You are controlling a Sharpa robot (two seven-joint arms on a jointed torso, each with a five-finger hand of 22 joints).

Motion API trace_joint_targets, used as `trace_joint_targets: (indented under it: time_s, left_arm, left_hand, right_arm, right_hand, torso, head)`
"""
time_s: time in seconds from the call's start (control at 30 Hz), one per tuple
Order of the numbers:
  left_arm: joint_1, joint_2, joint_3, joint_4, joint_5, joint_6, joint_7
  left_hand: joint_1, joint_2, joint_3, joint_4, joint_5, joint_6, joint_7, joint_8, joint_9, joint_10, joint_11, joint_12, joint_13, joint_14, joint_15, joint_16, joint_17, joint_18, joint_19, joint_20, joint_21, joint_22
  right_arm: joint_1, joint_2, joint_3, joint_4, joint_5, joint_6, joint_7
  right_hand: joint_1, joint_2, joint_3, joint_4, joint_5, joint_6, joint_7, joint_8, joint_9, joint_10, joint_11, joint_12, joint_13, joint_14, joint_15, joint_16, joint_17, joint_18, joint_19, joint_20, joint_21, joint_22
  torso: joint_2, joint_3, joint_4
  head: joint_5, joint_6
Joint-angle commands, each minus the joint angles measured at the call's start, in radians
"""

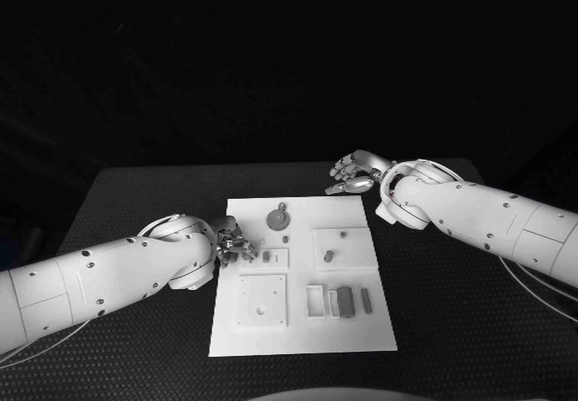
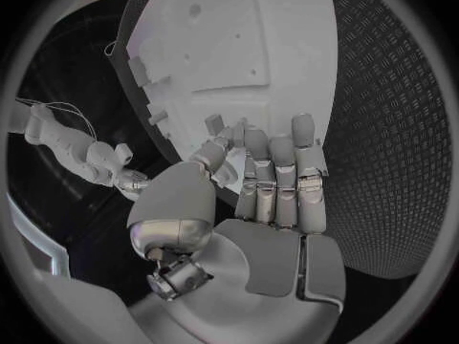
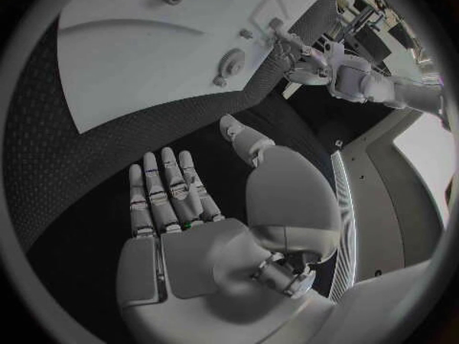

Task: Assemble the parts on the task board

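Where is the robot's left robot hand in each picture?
Head view: the left robot hand sits at the left edge of the white task board.
Left wrist view: it is in the middle, with its fingers toward the board.
Right wrist view: it looks small, at the board's far edge.
Shared landmark: the task board.

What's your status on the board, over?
Left hand at the task board's left edge, fingers on a small part. Right hand open, off the board's far right corner. Gear untouched. Nothing blocking.
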Motion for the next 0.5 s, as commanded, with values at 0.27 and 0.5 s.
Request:
trace_joint_targets:
  time_s: [0.27,0.5]
  left_arm:
    - [-0.005,-0.002,-0.003,0.0,-0.024,0.045,-0.018]
    - [-0.005,-0.008,-0.003,0.001,-0.023,0.045,-0.019]
  left_hand:
    - [0.001,0.009,0.0,0.007,0.001,0.0,-0.01,0.082,-0.003,0.029,-0.027,0.009,0.005,0.005,0.001,0.012,0.003,0.0,0.001,-0.004,0.009,0.026]
    - [0.003,0.011,0.002,0.005,0.001,-0.001,-0.011,0.087,-0.006,0.029,-0.028,0.012,0.007,0.005,0.0,0.015,0.005,0.0,0.0,-0.005,0.013,0.026]
  right_arm:
    - [0.0,-0.002,0.0,0.002,-0.009,0.01,0.005]
    - [0.0,-0.002,0.0,0.001,-0.01,0.011,0.006]
  right_hand:
    - [0.006,-0.008,0.0,0.009,-0.001,-0.008,0.033,0.004,0.002,0.005,0.004,-0.004,-0.002,-0.006,0.001,0.007,0.002,-0.017,-0.007,-0.002,-0.002,0.003]
    - [0.007,-0.009,0.001,0.01,-0.001,-0.008,0.033,0.004,0.002,0.006,0.004,-0.004,-0.003,-0.007,0.001,0.007,0.003,-0.017,-0.007,-0.002,-0.003,0.004]
  torso:
    - [0.0,-0.0006,0.0013]
    - [0.0,-0.0009,0.0008]
  head:
    - [-0.001,-0.004]
    - [-0.001,-0.005]
